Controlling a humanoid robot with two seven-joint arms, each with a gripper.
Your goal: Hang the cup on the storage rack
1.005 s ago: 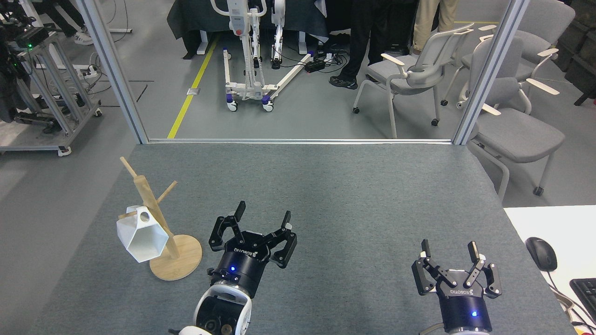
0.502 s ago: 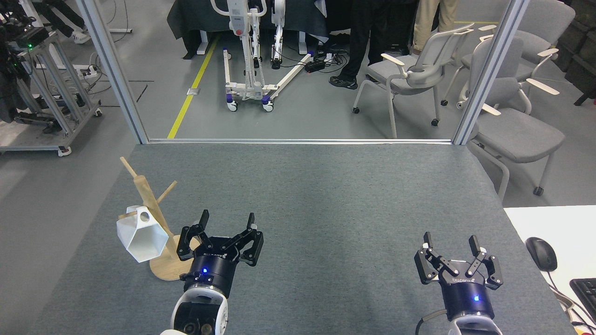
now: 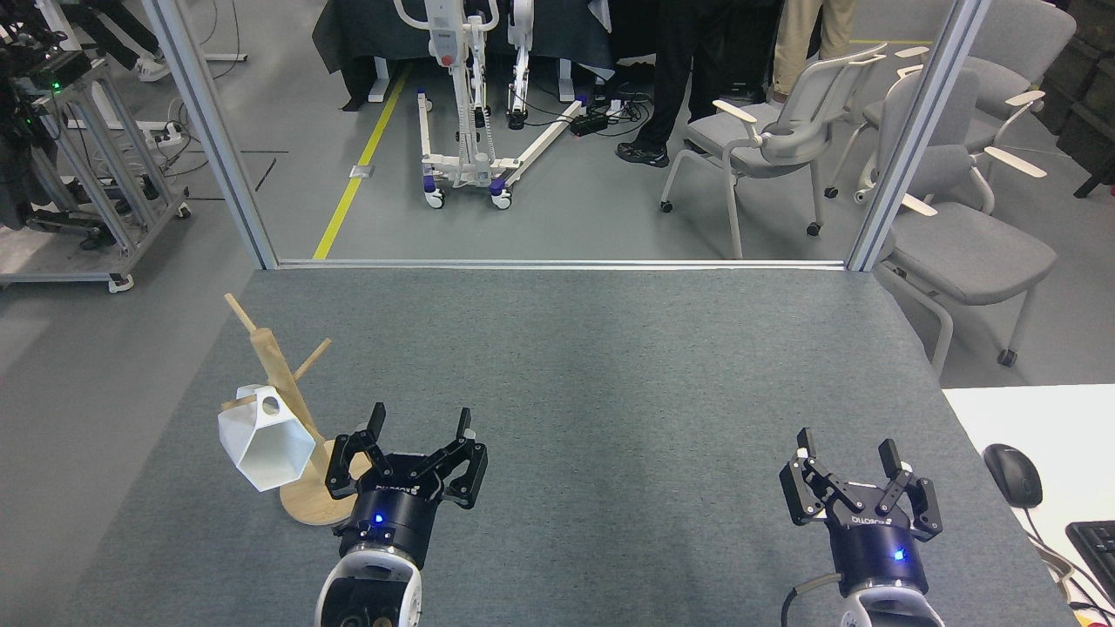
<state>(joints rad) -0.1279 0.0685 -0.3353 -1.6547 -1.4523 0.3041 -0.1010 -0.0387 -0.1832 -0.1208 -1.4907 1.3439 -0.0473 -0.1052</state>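
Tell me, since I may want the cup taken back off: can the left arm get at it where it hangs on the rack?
Probably yes. The left gripper is open, just right of the storage rack; the cup hangs on the rack's left side, so the post partly stands between.

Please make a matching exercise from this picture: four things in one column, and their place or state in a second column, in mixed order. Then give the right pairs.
Things:
1. cup
2. storage rack
3. left gripper
4. computer mouse

Places or states:
A. on the white desk at the right edge
B. open and empty, beside the round wooden base
C. hanging on a peg, its opening towards the camera
D. standing upright on the grey table, at its left side

Pairs: 1-C, 2-D, 3-B, 4-A
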